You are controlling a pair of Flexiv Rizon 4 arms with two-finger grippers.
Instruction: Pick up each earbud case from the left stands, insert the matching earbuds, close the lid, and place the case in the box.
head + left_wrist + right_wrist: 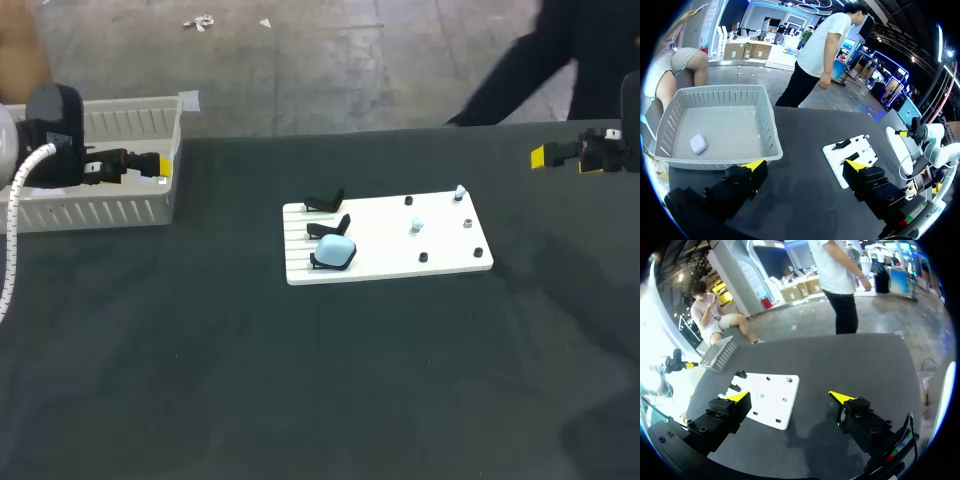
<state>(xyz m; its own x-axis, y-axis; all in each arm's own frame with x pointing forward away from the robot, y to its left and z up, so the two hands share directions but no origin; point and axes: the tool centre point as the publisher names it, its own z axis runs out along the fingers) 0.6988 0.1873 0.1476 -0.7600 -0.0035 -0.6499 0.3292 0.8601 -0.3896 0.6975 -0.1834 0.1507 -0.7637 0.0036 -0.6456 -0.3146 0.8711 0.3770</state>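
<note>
Left gripper (805,166) is held spread wide, empty, beside slatted grey plastic box (769,122); right gripper (790,397) likewise spread, empty; smooth rounded white case (698,144) is seen inside box; pale-blue case (336,250) is propped on flat white board (400,258).

A white board (400,255) lay on the dark table. Along the board's left edge stood three black stands (326,203), the frontmost holding a pale blue earbud case (336,251). Well left of the board, the left gripper (155,168) hung over a white basket (100,212). The right gripper (545,156) hovered off to the board's right.
</note>
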